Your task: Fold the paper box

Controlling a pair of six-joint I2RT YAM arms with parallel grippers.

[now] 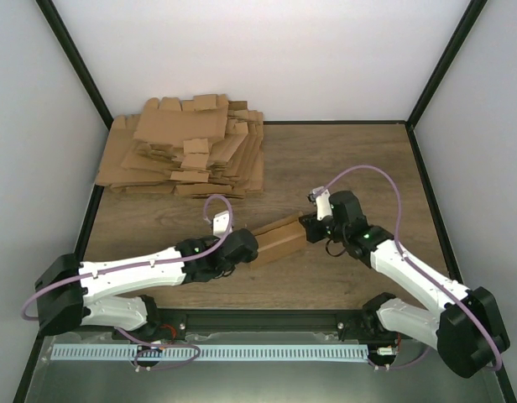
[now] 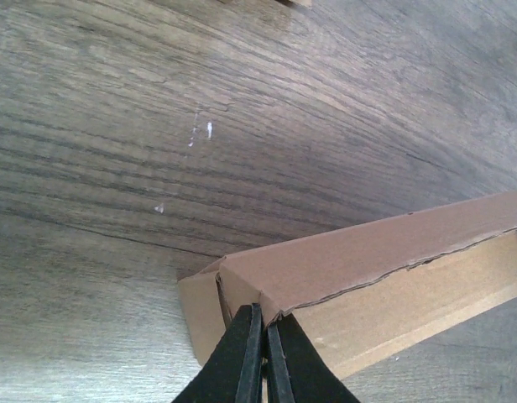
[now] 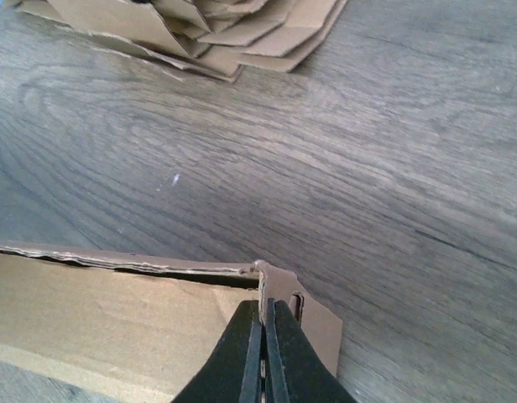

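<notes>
So the plain brown cardboard box (image 1: pixel 279 238) was held above the wood-grain table (image 1: pixel 359 168), long axis strung between the arms: black left gripper (image 2: pixel 264 317) at its left end, black right gripper (image 3: pixel 265 311) at the right end, both clamped closed, equally near.

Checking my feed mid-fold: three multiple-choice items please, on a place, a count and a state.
1. Where on the wooden table is the pile of flat brown cardboard blanks? A far left corner; B near right corner; C between the arms' bases.
2. How many grippers touch the plain brown cardboard paper box? A none; B one; C two.
3. The left gripper is: A wide open; B shut on the paper box; C above the pile.
Answers: 1 A, the top view shows it there. 2 C, the right gripper pinches the other end. 3 B, it pinches an end flap.
</notes>
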